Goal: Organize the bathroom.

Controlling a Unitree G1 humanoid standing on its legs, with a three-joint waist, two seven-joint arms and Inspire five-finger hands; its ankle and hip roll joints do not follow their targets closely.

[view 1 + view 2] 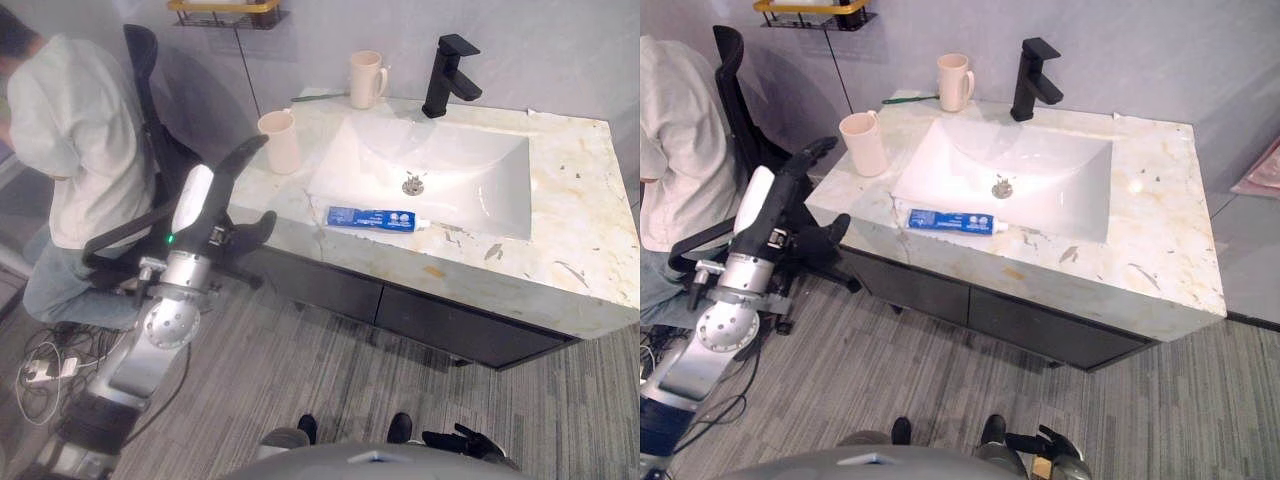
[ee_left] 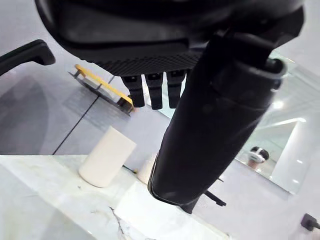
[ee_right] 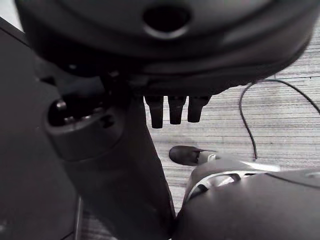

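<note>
Two cups: one [image 1: 280, 140] stands on the surface's [image 1: 560, 210] left edge, just past the left fingertips; the other [image 1: 366, 78] stands farther back, by the wall.
Left hand [image 1: 225, 190]: raised at the surface's left corner, fingers [image 2: 155, 92] straight and spread from the thumb [image 2: 215, 125], holding nothing, not touching the near cup.
Right hand [image 3: 150, 100]: hanging low over the floor [image 3: 280, 120], fingers [image 3: 174, 110] pointing straight down, empty.
Toothpaste [image 1: 375, 217]: lying flat on the surface's front strip, touching the sink's [image 1: 470, 165] front rim, well to the right of the left fingers.
Toothbrush [image 1: 320, 98]: lying just left of the far cup, beyond the near cup.
Tap [image 1: 450, 75]: black, at the sink's back, far from both hands.
Shelf [image 1: 225, 12]: yellow-edged, on the wall above the left fingers.
Person [image 1: 70, 150]: seated in a chair [image 1: 150, 130], just left of the left hand.
</note>
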